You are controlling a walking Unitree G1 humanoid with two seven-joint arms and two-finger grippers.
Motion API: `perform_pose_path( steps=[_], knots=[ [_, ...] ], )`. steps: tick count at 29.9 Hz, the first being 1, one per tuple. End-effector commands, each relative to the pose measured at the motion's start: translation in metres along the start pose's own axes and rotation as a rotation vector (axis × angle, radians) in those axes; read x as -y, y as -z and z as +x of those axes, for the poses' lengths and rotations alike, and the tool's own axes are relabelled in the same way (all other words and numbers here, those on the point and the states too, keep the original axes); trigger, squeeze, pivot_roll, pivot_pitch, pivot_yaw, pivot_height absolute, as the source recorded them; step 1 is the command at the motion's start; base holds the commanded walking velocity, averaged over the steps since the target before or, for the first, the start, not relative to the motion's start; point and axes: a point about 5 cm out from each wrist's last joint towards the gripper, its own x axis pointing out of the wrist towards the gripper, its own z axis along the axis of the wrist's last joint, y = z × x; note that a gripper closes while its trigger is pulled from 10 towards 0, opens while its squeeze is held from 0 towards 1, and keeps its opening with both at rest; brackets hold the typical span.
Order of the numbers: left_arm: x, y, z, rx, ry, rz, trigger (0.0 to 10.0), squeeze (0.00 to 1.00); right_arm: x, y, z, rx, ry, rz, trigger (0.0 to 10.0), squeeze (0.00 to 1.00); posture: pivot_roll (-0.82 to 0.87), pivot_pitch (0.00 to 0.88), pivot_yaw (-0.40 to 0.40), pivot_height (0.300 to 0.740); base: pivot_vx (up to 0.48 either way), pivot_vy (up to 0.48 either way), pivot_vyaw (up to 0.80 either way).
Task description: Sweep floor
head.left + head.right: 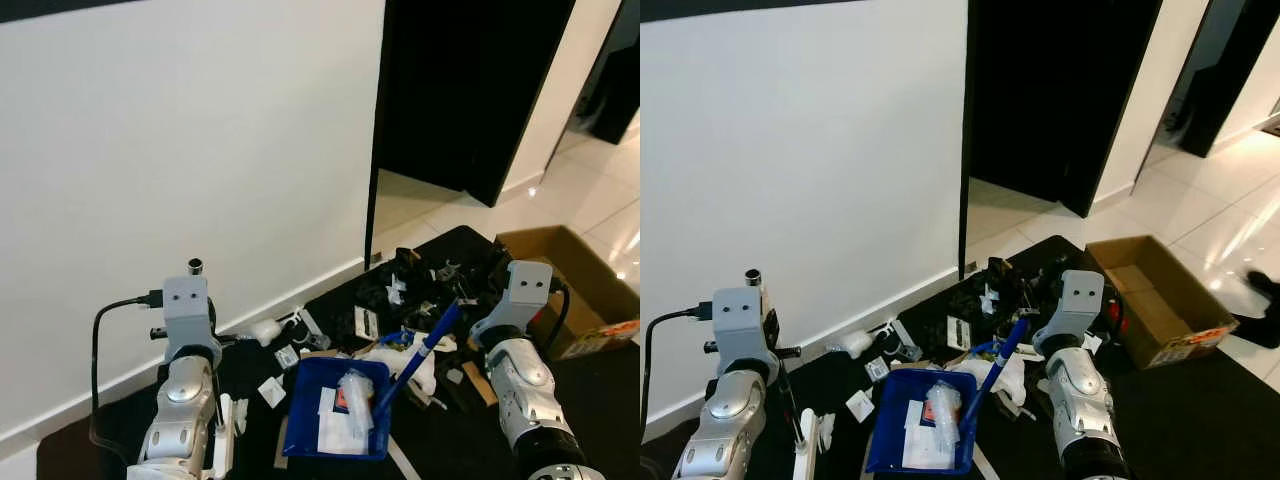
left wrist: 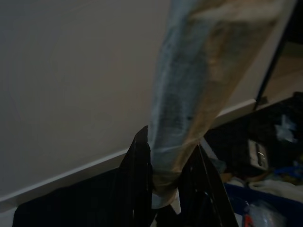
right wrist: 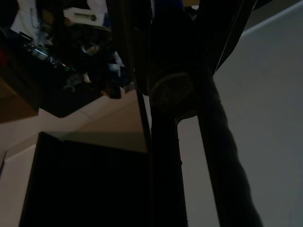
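A blue dustpan sits on the black mat, holding clear plastic wrap and paper scraps. Its blue handle slants up to the right, where my right gripper is shut on the top end. In the right wrist view the dark, round-capped handle sits between the two black fingers. My left gripper is shut on a pale, plastic-wrapped broom handle. The broom's head shows as a white piece beside my left arm, left of the dustpan.
A heap of dark and white litter lies on the mat beyond the dustpan, with paper scraps nearer the white wall. An open cardboard box stands at the right. A dark doorway opens straight ahead.
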Motion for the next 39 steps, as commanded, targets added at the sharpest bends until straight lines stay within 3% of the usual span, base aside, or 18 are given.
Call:
perform_pose_path(
  steps=[1, 39],
  knots=[
    [-0.0036, -0.005, 0.0013, 0.034, -0.008, 0.029, 10.0, 0.0, 0.0004, -0.007, 0.0022, 0.037, 0.003, 0.009, 10.0, 0.0, 0.03, 0.116, 0.047, 0.74, 0.277, -0.386, 0.0],
    [-0.0043, -0.0036, 0.0028, 0.026, -0.007, 0.026, 10.0, 0.0, 0.0004, -0.0054, 0.0008, 0.033, -0.002, 0.006, 10.0, 0.0, 0.03, 0.114, 0.051, 0.74, 0.278, -0.373, 0.0]
  ],
)
